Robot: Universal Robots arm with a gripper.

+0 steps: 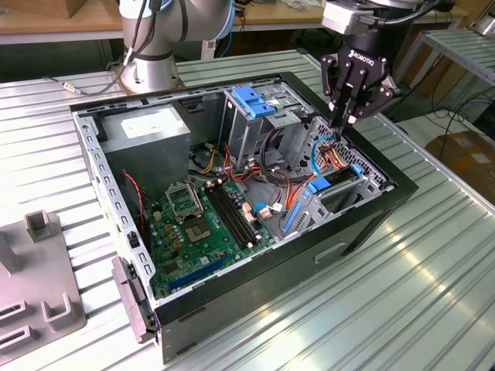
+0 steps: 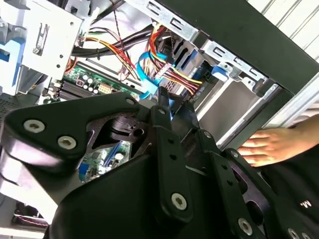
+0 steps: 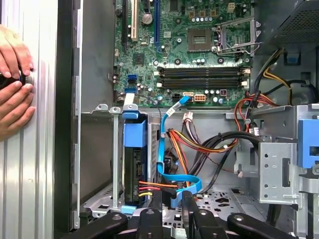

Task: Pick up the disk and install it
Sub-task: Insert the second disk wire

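Observation:
The disk (image 3: 132, 164) stands on edge in the drive bay at the case's front corner, its blue carrier rail (image 3: 134, 133) on top. In the exterior view the disk's blue rails (image 1: 319, 185) show in the bay at the exterior view's right. Red, orange and yellow power wires (image 3: 149, 186) run to the disk's end. My black gripper (image 1: 345, 120) hangs just above that bay, fingers pointing down. In both wrist views the gripper (image 3: 172, 200) (image 2: 173, 103) has its fingers close together on the end of a blue data cable (image 3: 164, 149) that loops beside the disk.
The open computer case (image 1: 371, 224) lies on a ribbed metal table (image 1: 433, 309). Inside it are the motherboard (image 1: 197, 224), a grey power supply (image 1: 147, 127) and a blue bracket (image 1: 251, 99) on the silver cage. A person's hands (image 3: 12, 84) rest on the table beside the case. A grey fixture (image 1: 46, 286) stands at the exterior view's left.

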